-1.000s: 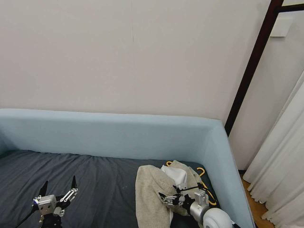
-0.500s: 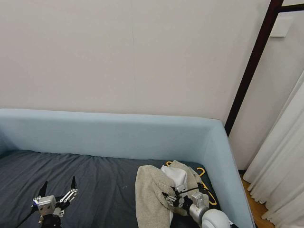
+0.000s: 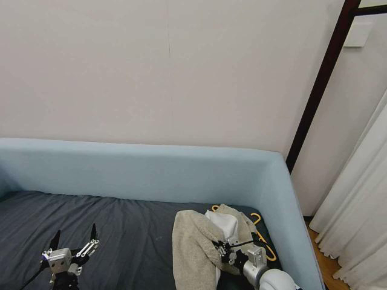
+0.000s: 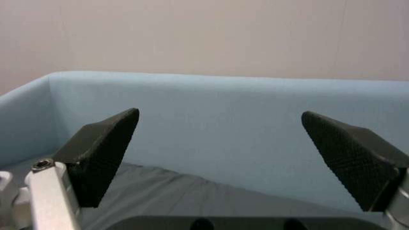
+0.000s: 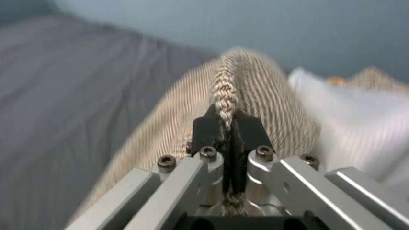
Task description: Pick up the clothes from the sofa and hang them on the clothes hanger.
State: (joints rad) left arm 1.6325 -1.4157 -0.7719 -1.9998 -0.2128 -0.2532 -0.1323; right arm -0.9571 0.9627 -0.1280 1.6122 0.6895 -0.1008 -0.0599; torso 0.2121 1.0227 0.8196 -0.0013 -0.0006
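A beige knitted garment [image 3: 192,248] lies draped on the dark sofa seat [image 3: 133,223] near the right armrest, over a white cloth [image 3: 224,225] and an orange hanger [image 3: 264,238]. My right gripper [image 3: 226,251] is shut on a fold of the knit; the right wrist view shows the fingers [image 5: 208,130] pinching the beige garment [image 5: 252,91] in a raised ridge. My left gripper [image 3: 74,243] hovers open over the left part of the seat, its fingertips [image 4: 105,148] wide apart facing the blue backrest [image 4: 217,124].
The light blue sofa backrest [image 3: 139,172] and right armrest [image 3: 290,223] enclose the seat. A dark upright pole [image 3: 317,84] stands right of the sofa, with white curtains [image 3: 360,211] beyond it. The wall behind is bare.
My right gripper has closed on the knitted garment and risen slightly, pulling the fabric into a ridge. The left gripper has stayed still.
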